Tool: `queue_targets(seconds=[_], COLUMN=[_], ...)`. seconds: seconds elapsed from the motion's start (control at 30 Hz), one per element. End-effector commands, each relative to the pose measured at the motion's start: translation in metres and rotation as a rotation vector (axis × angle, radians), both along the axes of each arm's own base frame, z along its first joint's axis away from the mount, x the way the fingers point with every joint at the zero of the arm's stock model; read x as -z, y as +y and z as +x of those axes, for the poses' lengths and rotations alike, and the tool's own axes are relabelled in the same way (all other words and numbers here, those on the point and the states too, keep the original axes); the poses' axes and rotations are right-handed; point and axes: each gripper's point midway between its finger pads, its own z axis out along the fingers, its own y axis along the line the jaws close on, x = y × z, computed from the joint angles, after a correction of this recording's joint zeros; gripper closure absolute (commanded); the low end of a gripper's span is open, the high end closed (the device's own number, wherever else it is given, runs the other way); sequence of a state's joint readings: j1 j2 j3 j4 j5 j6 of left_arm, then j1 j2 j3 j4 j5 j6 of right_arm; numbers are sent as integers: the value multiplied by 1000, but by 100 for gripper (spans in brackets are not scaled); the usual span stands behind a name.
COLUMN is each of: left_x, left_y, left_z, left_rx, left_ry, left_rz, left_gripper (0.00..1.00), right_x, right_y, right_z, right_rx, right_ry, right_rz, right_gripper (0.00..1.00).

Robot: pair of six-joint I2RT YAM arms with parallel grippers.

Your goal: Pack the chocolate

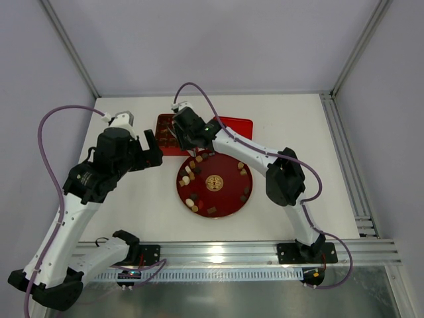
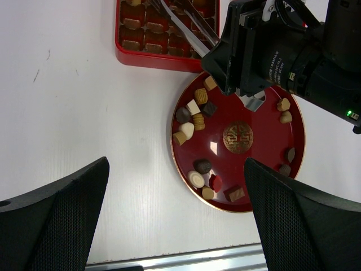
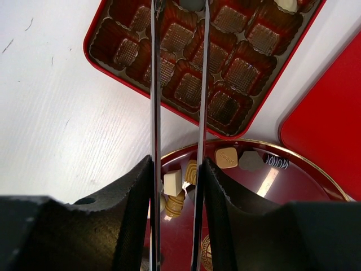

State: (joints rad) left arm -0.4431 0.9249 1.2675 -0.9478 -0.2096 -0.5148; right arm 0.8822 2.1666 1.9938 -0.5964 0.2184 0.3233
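The left arm is bent inward, and the left end effector [image 1: 153, 149], black with mesh pads, is spread wide. The right arm reaches forward; the right end effector [image 3: 179, 17] has slim metal blades, narrowly parted.

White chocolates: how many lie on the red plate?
3. Two white chocolates sit in the cluster at the plate's left side; a third lies by its near-left rim. The right arm may hide others.

This looks like a robot lab cell: white table [image 1: 146, 205] walled by plain grey panels [image 1: 218, 40] in aluminium framing [image 1: 348, 165].
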Motion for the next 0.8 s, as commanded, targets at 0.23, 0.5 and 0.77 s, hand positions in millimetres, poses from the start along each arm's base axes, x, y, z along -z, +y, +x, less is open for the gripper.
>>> queue_targets(seconds=[0.23, 0.5, 0.77], left_x=[-12, -15, -13], left_y=[1, -2, -8], left_z=[5, 5, 7], left_rx=[-2, 6, 23], left_ry=[-39, -45, -39], left_rz=[3, -8, -29], left_gripper=[0, 0, 0], right_x=[-55, -100, -78], right_y=[2, -80, -234], right_z=[14, 29, 26], right_rx=[21, 172, 450], right_ry=[-105, -137, -102], right_rz=[74, 128, 114], right_gripper=[58, 58, 58])
